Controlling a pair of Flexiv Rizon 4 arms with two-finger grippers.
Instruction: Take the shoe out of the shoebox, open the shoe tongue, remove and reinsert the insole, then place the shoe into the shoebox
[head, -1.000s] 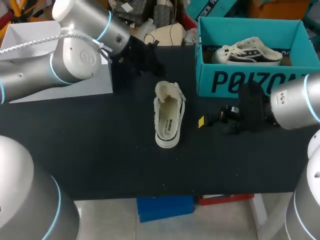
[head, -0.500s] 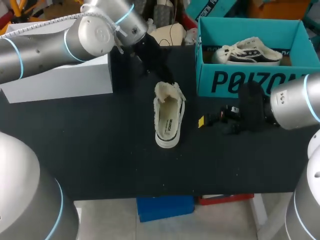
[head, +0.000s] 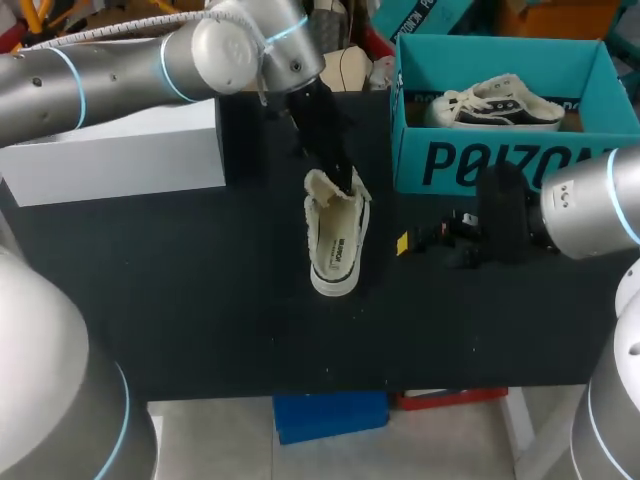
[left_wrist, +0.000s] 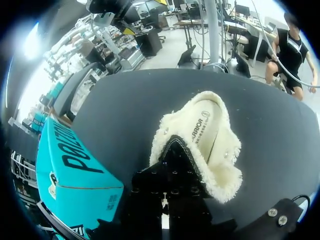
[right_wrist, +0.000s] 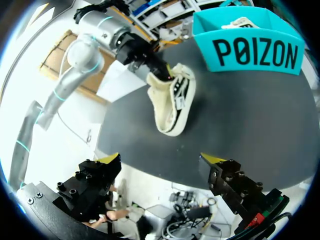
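A cream fleece-lined shoe (head: 335, 240) lies on the black table (head: 200, 300), heel toward the front edge. My left gripper (head: 342, 178) is shut, its closed tips pushed into the fluffy tongue end of the shoe (left_wrist: 212, 130). In the left wrist view the dark fingers (left_wrist: 172, 155) hide their own tips inside the lining. My right gripper (head: 415, 241) stands open just right of the shoe, empty. In its own view the right gripper (right_wrist: 162, 160) faces the shoe (right_wrist: 172, 102) from a distance. The teal shoebox (head: 470, 165) sits at the back right.
A second shoe, white and dark (head: 497, 105), lies inside the shoebox. A white box (head: 120, 155) stands at the back left under my left arm. The shoebox (left_wrist: 70, 165) is close beside my left gripper. Bare table surrounds the shoe toward the front.
My left arm has swung right and down from beside the white box to the shoe's tongue end, nudging it slightly. The right arm has not moved.
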